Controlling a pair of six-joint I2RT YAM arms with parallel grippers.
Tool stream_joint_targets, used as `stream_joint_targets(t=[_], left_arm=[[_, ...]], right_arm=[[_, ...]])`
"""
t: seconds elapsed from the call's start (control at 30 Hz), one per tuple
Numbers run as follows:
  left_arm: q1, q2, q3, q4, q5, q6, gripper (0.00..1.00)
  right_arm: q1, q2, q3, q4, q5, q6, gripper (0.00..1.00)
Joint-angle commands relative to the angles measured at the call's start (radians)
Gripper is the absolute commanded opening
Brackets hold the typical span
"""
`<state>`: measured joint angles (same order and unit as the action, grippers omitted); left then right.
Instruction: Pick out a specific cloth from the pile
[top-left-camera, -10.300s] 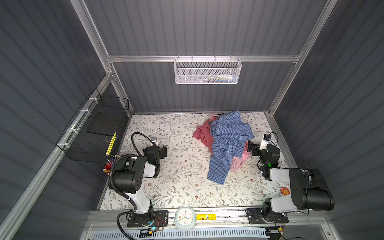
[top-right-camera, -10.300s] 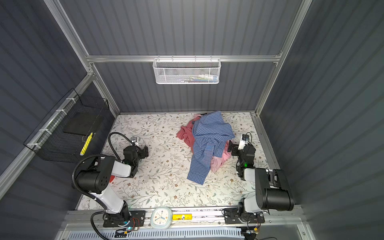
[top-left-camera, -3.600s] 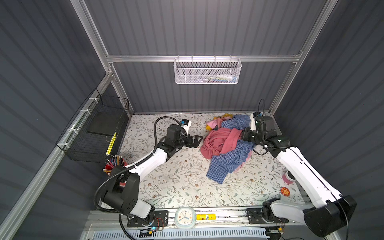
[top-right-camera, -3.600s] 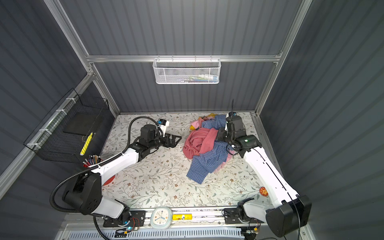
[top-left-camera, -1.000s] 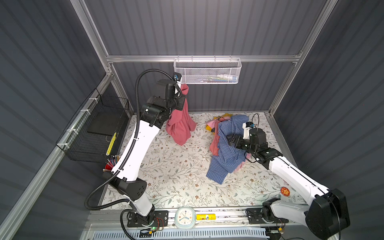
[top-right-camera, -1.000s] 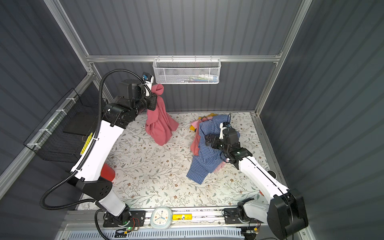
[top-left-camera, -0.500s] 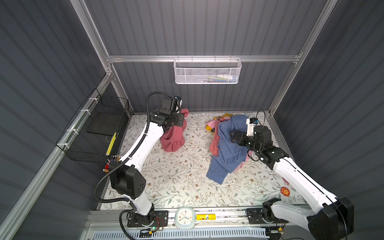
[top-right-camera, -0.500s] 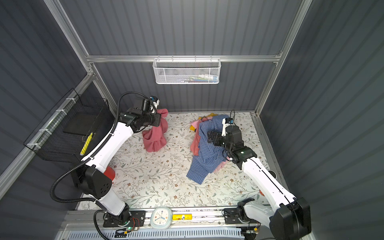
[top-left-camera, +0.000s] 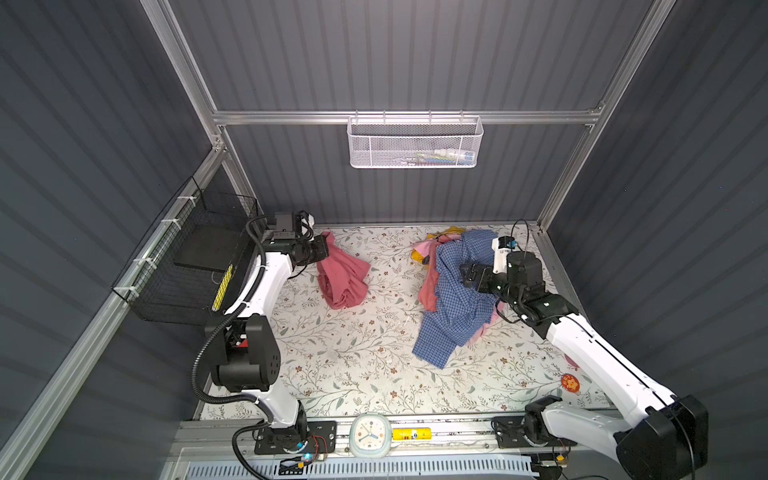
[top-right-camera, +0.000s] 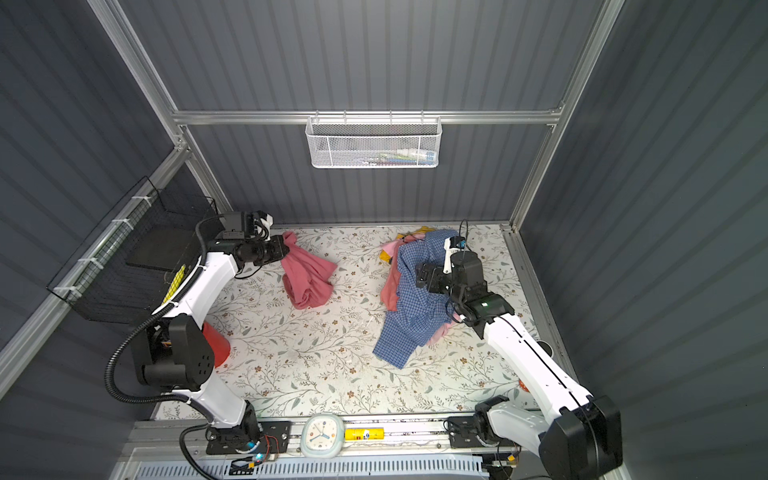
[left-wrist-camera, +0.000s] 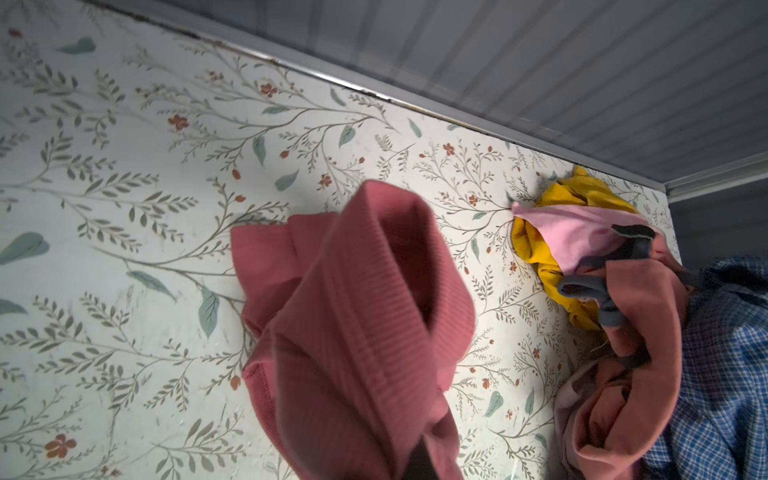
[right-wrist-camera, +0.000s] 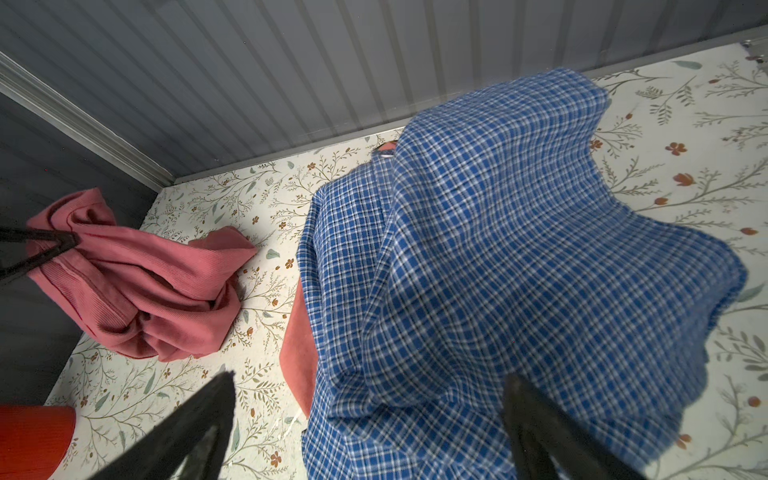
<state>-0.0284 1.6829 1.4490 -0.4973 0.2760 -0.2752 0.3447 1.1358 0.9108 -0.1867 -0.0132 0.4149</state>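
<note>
Floral-printed table (top-left-camera: 353, 353) inside dark ribbed walls carries the cloth (top-left-camera: 343, 276), a plain salmon-red ribbed garment at the far left, well apart from the pile (top-left-camera: 453, 291) on the far right. Most of the cloth lies crumpled on the table in both top views (top-right-camera: 309, 276), while its upper end is lifted and pinched in the left gripper (top-left-camera: 325, 243), whose jaws are closed tight on the fabric; the right wrist view shows the dark fingertips (right-wrist-camera: 50, 245) biting that end. In the pile, a blue-and-white checked shirt (top-left-camera: 453, 307) drapes over a yellow piece (left-wrist-camera: 573, 195) and a light-pink piece (left-wrist-camera: 573, 232). Over the shirt, the right gripper (right-wrist-camera: 370, 380) has its 2 jaws spread wide and grips nothing. A white wire basket (top-left-camera: 415, 143) hangs on the far wall.
</note>
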Motion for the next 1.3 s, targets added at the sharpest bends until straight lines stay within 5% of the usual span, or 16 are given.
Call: stream_joint_targets(t=[0.0,0.4,0.5,0.57,0.63,0.83,1.07,1.27], left_arm=[[-0.004,0.006,-0.027,0.029,0.061,-0.029,0.0],[0.014,0.218,-0.076,-0.04,-0.074,0.004,0.03],[0.015,0.229,-0.086,-0.018,-0.096,0.007,0.21],[0.015,0.225,-0.08,-0.022,-0.159,-0.008,0.53],[0.015,0.225,-0.048,-0.06,-0.239,-0.011,0.72],[-0.024,0.137,-0.026,-0.068,-0.373,0.017,0.98],[-0.106,0.06,0.005,-0.167,-0.646,0.038,1.0],[-0.231,0.012,-0.002,-0.189,-0.621,0.071,1.0]], right_arm=[[-0.003,-0.003,0.033,-0.009,0.004,-0.007,0.99],[-0.001,0.027,0.049,-0.017,-0.019,-0.001,0.99],[0.0,0.026,0.051,-0.018,-0.023,-0.001,0.99],[0.0,0.027,0.052,-0.02,-0.025,-0.003,0.99],[0.002,0.027,0.054,-0.024,-0.022,-0.002,0.99],[0.004,0.024,0.059,-0.032,-0.015,-0.014,0.99],[0.005,0.022,0.078,-0.056,-0.006,-0.035,0.99],[0.007,0.022,0.086,-0.066,-0.002,-0.037,0.99]])
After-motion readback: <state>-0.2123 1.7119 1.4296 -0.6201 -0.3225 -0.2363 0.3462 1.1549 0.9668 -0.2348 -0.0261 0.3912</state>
